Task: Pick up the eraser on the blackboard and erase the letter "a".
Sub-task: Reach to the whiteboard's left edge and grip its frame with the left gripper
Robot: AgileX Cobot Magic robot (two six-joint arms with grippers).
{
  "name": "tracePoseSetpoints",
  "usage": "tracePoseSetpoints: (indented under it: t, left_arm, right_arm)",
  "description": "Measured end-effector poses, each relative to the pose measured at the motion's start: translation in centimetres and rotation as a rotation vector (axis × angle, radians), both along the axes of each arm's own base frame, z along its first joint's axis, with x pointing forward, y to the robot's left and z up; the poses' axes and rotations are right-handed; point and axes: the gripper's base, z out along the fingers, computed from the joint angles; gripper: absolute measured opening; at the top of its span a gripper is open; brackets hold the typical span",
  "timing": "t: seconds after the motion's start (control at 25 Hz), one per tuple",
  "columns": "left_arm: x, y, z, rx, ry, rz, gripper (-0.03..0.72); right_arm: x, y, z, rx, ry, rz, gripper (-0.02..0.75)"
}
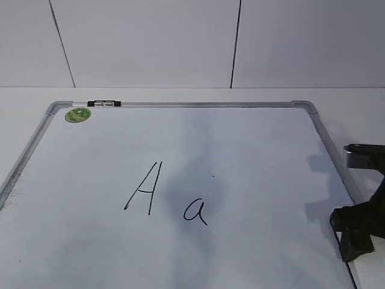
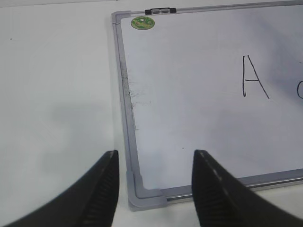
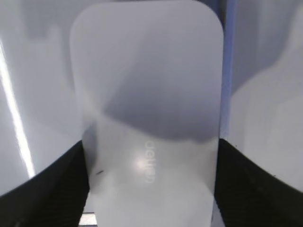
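While the right end effector (image 3: 151, 189) straddles the eraser (image 3: 147, 94), the letter "a" (image 1: 196, 212) stands unerased on the blackboard (image 1: 252, 150).

In the right wrist view the white eraser lies between the two dark fingers (image 3: 52, 189), which stand close on either side; whether they press it I cannot tell. In the exterior view this end effector sits at the board's right edge, where the eraser itself is hidden. The small "a" is just right of a taller capital "A" (image 1: 144, 188), near the board's middle, with a green sticker (image 1: 78, 114) at the far left corner. The left end effector (image 2: 155, 189) hangs with its jaws apart and empty over the board's near left corner, above the white desk (image 2: 52, 85).
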Motion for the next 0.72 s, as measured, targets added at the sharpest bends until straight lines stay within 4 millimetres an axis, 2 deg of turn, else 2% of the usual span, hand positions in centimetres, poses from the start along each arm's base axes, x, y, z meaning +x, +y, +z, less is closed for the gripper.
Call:
tracePoseSetpoints:
  t: [0.32, 0.72]
  left_arm:
    - [0.0, 0.0, 0.0, 0.0, 0.0, 0.0, 0.382]
    - [0.0, 0.0, 0.0, 0.0, 0.0, 0.0, 0.382]
  right_arm:
    - [0.0, -0.01, 0.0, -0.001, 0.0, 0.003, 0.566]
    - [0.02, -0.01, 0.0, -0.001, -0.002, 0.003, 0.562]
